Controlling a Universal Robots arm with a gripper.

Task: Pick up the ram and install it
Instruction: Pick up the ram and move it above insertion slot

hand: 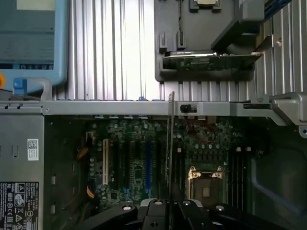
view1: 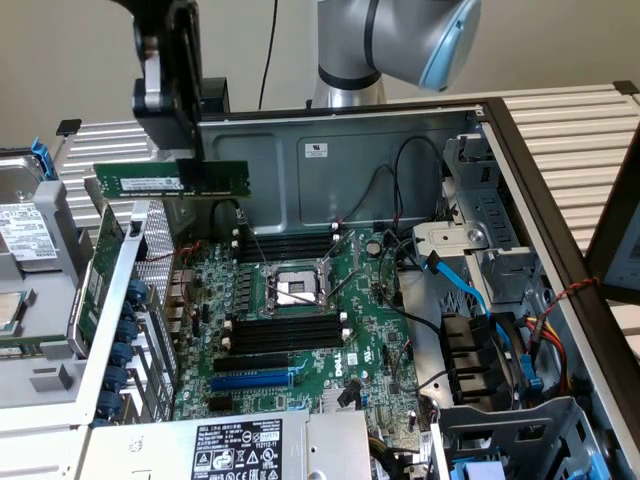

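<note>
My gripper [view1: 192, 160] hangs high at the exterior view's left, above the open computer case, and is shut on the ram [view1: 150, 181]. The ram is a long thin green stick with a white label, held level and lengthwise. In the wrist view the ram [hand: 170, 139] appears edge-on as a thin line running out from the gripper [hand: 171, 207] over the motherboard. Black memory slots [view1: 285, 332] lie on the near side of the CPU socket [view1: 290, 290], and more slots [view1: 290, 245] lie behind it. The ram is well above the board and left of these slots.
An upright green expansion card [view1: 100, 275] in a metal bracket and a hard drive [view1: 25, 235] sit at the exterior view's left. The case's back wall [view1: 330, 170] rises behind the board. Blue and black cables [view1: 470, 300] and drive bays crowd the right. A power supply [view1: 235, 450] sits in front.
</note>
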